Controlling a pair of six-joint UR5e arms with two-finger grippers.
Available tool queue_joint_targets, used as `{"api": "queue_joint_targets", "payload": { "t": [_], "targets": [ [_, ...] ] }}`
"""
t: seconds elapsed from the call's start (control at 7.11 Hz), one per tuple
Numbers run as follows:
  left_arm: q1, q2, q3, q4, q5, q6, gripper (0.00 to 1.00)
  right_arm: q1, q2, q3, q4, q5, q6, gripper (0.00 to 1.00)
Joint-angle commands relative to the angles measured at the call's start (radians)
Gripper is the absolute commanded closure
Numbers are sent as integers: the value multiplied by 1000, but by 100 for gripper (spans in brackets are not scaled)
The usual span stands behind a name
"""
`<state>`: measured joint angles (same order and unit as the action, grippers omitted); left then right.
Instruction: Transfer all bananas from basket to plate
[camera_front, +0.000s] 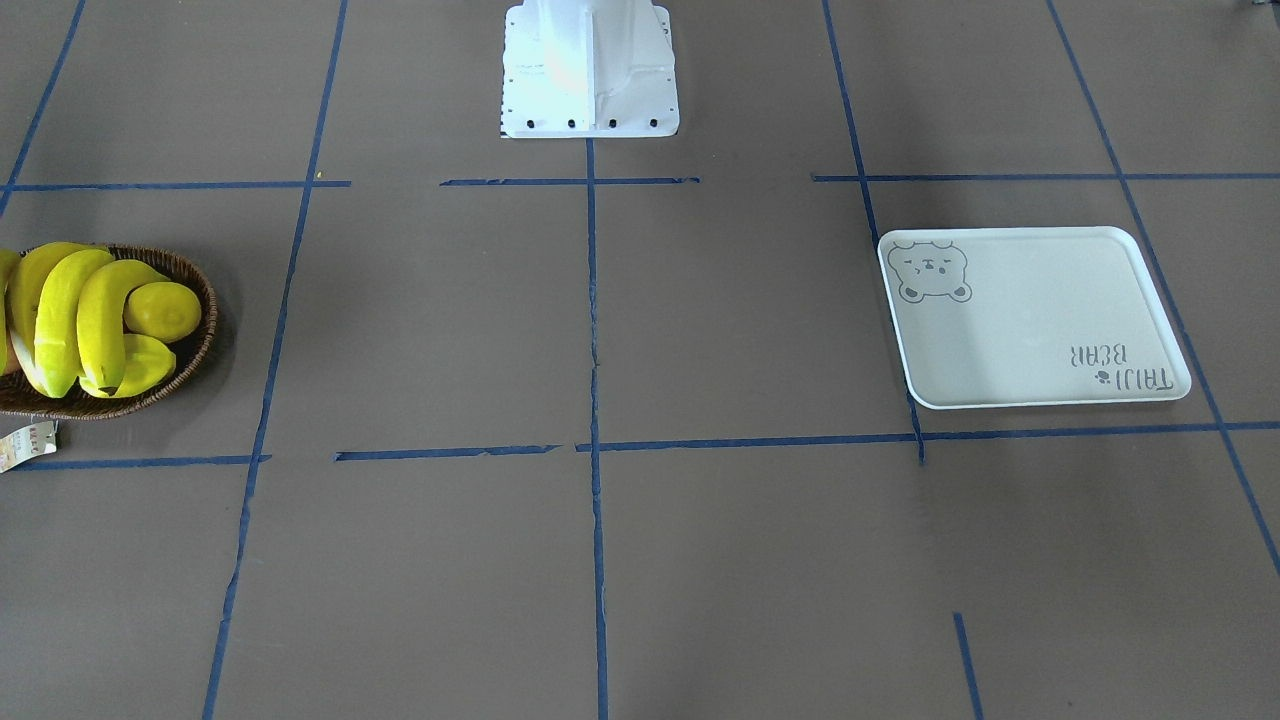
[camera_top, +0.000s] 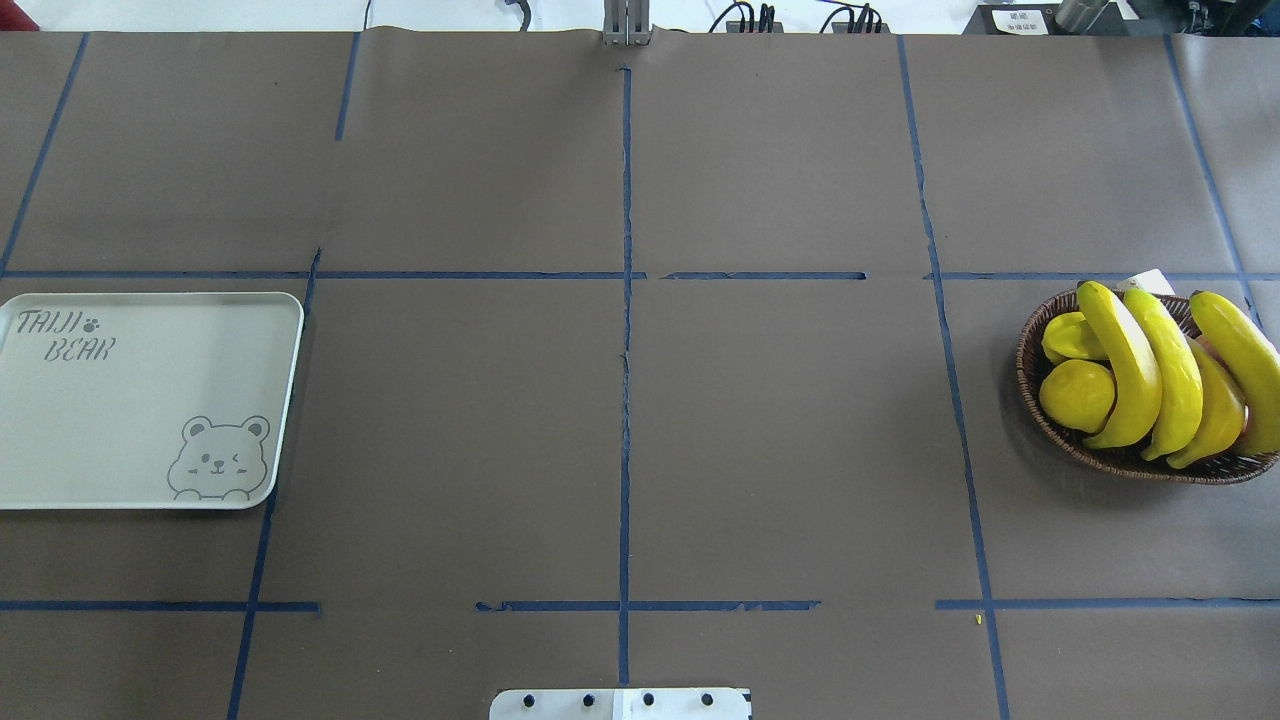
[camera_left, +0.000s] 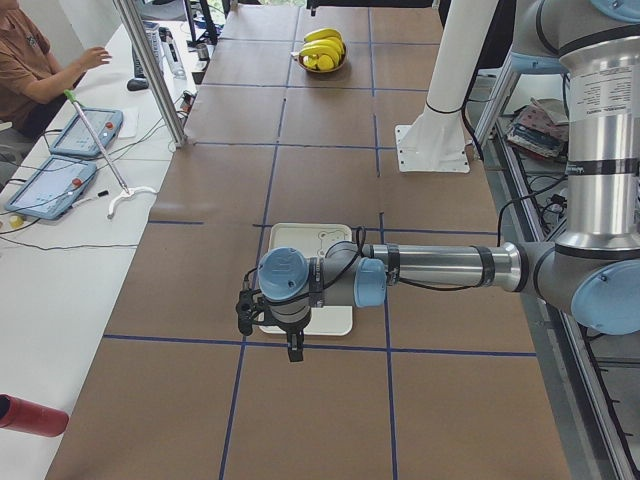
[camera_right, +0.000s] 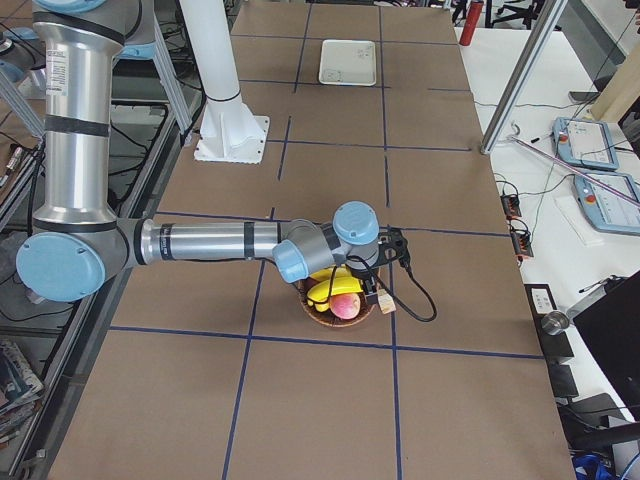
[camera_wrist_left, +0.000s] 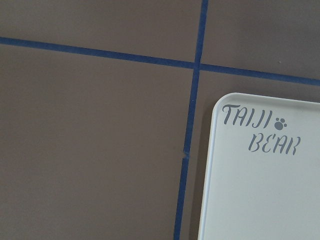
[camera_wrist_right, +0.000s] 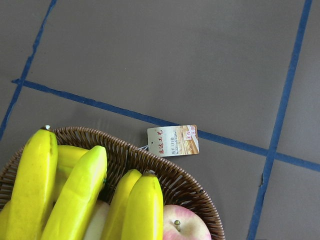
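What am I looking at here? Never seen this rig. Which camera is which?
Two robot arms work at a taped table. The two wide table shots come from fixed cameras: one faces the robot, the other looks over its shoulders. The two side shots are taken from the table's ends. In them the left arm hangs over the plate and the right arm over the basket. The last two are wrist cameras, looking down at a plate corner and the basket's rim. The bananas lie in the basket with a lemon and an apple; the plate is bare. Whether the left gripper or right gripper is open cannot be told.
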<state>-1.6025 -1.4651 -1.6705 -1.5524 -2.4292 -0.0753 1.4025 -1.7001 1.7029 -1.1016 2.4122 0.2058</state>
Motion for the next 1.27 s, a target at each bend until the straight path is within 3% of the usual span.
{"api": "queue_joint_targets", "payload": {
  "t": [0.0,0.84,1.13],
  "targets": [
    [1,3,0,0,-1,0,0,-45,-61,3,129,-7,127,1],
    [1,6,0,-2,-4,2,0,-169,-113,12,131,-53,172,1],
    [0,6,0,-2,-5,2,0,-174,-127,9,129,-73,170,8]
  ]
}}
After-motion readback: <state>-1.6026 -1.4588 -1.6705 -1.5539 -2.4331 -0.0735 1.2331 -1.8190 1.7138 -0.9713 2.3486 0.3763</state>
